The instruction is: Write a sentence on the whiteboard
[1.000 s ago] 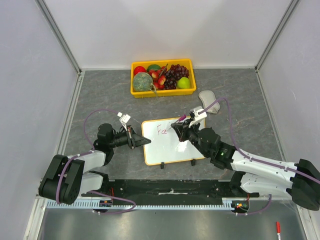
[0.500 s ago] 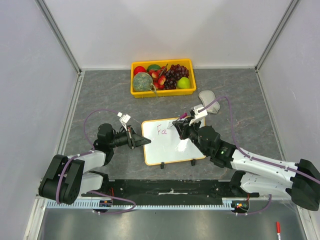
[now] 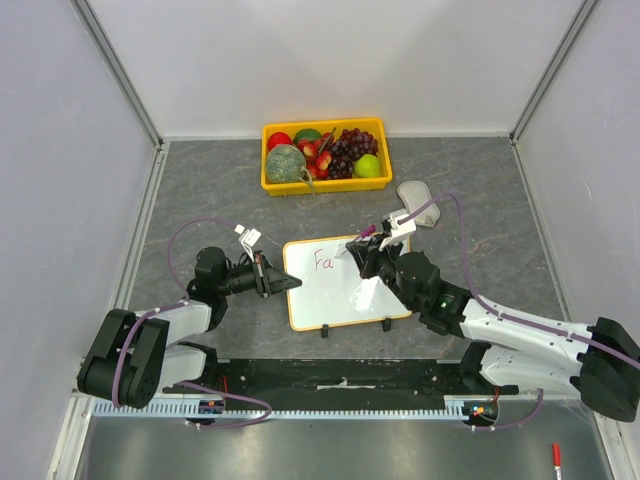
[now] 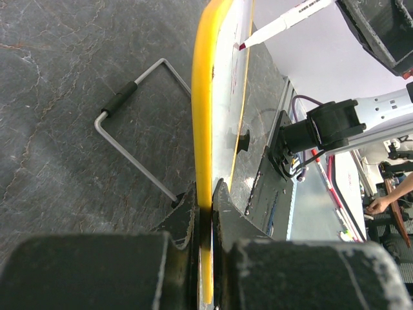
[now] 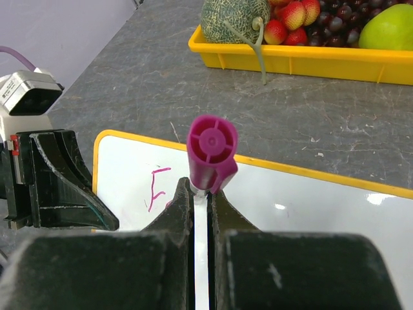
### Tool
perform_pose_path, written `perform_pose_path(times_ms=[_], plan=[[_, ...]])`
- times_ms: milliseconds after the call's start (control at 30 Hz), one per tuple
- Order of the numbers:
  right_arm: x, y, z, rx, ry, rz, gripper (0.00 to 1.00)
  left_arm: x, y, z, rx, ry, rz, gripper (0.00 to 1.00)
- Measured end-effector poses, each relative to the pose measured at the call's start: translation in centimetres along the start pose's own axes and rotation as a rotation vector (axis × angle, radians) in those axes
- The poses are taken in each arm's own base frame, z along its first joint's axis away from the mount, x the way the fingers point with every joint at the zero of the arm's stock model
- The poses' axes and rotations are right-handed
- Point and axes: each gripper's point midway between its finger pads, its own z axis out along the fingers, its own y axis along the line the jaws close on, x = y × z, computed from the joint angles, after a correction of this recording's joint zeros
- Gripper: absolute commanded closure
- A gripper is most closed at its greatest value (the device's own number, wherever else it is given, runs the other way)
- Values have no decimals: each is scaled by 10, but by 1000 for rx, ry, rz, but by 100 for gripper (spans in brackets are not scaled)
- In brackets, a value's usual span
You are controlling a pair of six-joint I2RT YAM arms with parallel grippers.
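Left hand [image 4: 205,197] clamps the thin yellow rim of the flat whiteboard [image 3: 325,300]. Right hand [image 5: 201,197] grips a round magenta-capped marker [image 5: 211,150], tip beside the pink letters [image 3: 323,261].

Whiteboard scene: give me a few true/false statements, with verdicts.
1. The left hand is shut on the yellow edge of the whiteboard. True.
2. The right hand grips a marker with a magenta end. True.
3. The writing on the whiteboard is a full sentence. False: only "Fa" shows, near its upper left corner in the top view.
4. The whiteboard lies inside the fruit tray. False: it sits on the table between the two arms, apart from the tray, which is farther back.
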Motion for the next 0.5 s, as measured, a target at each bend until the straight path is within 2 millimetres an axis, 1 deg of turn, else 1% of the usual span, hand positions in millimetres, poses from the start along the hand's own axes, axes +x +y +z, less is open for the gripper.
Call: perform_pose_path(times_ms=[500], plan=[[15,-1,-9,-34,31,27,100,0,1,0,-1,1,-3,98]])
